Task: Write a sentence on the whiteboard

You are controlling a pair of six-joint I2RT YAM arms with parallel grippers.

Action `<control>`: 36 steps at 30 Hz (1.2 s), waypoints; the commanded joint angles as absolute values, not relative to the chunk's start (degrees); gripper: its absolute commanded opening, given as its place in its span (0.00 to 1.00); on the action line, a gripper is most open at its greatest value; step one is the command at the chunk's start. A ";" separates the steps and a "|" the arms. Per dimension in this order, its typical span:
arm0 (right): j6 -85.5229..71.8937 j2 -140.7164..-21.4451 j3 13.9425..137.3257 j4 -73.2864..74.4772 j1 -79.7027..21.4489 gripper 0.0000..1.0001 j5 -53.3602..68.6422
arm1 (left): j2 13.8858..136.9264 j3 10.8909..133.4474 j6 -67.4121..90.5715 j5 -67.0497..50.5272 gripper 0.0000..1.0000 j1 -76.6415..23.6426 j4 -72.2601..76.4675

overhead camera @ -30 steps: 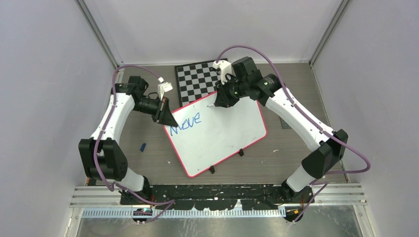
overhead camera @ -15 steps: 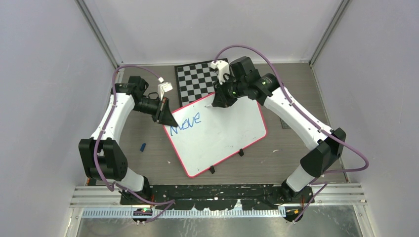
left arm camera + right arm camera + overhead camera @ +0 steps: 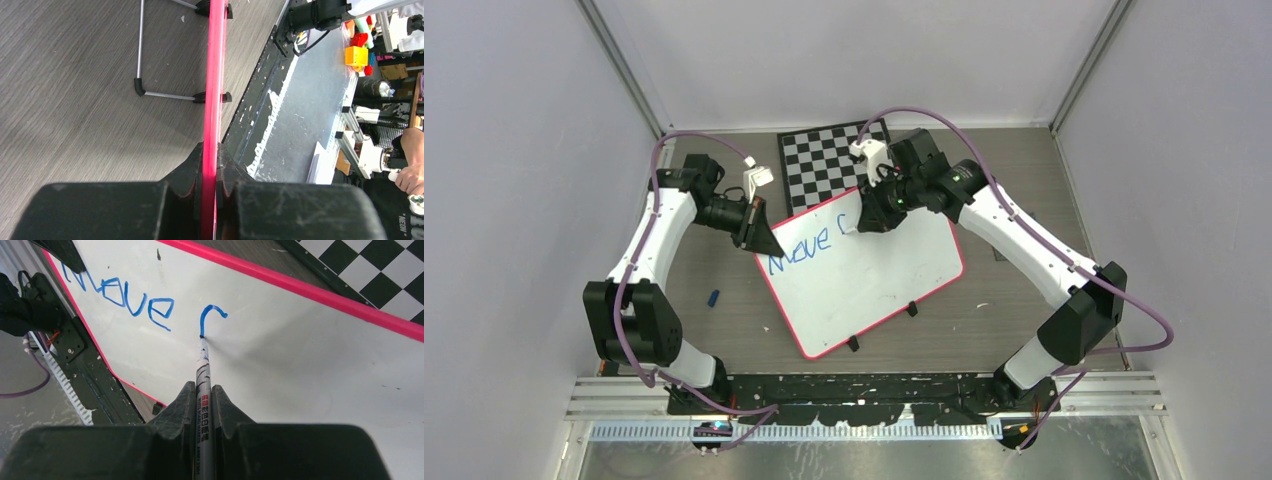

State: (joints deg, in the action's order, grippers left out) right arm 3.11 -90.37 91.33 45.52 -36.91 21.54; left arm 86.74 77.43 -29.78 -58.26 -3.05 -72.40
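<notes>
The whiteboard [image 3: 874, 275], white with a red-pink rim, lies tilted on the table. Blue lettering reads "Move" [image 3: 799, 248], with a curved stroke begun to its right [image 3: 212, 315]. My left gripper [image 3: 759, 232] is shut on the board's left rim [image 3: 212, 90]. My right gripper [image 3: 864, 218] is shut on a grey whiteboard marker [image 3: 204, 375]. The marker's tip touches the board at the lower end of the new stroke. "Move" also shows in the right wrist view [image 3: 117, 292].
A black-and-white checkered board [image 3: 824, 160] lies behind the whiteboard. A small blue cap [image 3: 713, 298] lies on the table at the left. The whiteboard's black clip feet [image 3: 853, 343] and wire stand [image 3: 141, 65] rest on the wood-grain tabletop.
My right gripper has moved slightly toward me along the board. A new blue curved stroke has appeared to the right of "Move". The left arm has not moved.
</notes>
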 commanded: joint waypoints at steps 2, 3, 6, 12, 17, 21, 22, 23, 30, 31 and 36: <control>3.64 -88.86 89.12 43.75 -37.25 0.00 20.50 | 86.62 76.42 -33.44 -50.45 0.00 -5.01 -67.92; 3.46 -88.78 88.86 43.65 -37.39 0.00 20.59 | 86.58 76.40 -33.41 -50.45 0.00 -5.09 -67.92; 3.08 -88.84 88.72 43.37 -38.04 0.00 20.98 | 86.55 76.40 -33.44 -50.41 0.00 -5.10 -68.01; 3.03 -89.46 91.23 44.06 -39.99 0.00 21.55 | 86.47 76.43 -33.31 -50.19 0.00 -5.10 -67.94; 2.64 -88.55 93.73 44.52 -39.91 0.00 22.54 | 86.44 76.49 -33.32 -50.27 0.00 -5.10 -67.99; 2.55 -88.22 94.64 44.88 -39.68 0.00 22.18 | 86.52 76.56 -33.26 -50.27 0.00 -5.18 -68.02; 2.60 -88.37 94.66 44.71 -39.69 0.00 21.69 | 86.49 76.57 -33.23 -50.28 0.00 -5.19 -68.04; 2.72 -88.63 94.58 44.39 -39.67 0.00 21.01 | 86.46 76.57 -33.27 -50.26 0.00 -5.19 -68.02; 3.76 -90.71 94.35 43.95 -39.46 0.00 18.87 | 86.24 76.26 -32.97 -50.18 0.00 -5.19 -67.71; 3.78 -90.81 94.25 43.95 -39.32 0.00 18.74 | 86.23 76.13 -32.96 -50.14 0.00 -5.19 -67.68; 4.40 -90.24 93.34 44.03 -37.53 0.00 18.93 | 86.42 76.12 -33.09 -50.09 0.00 -5.19 -67.59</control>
State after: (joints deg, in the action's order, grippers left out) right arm 3.01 -90.54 92.38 45.52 -39.11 19.81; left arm 86.54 77.43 -29.74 -58.24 -3.25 -72.40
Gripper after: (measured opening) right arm 0.169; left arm 0.075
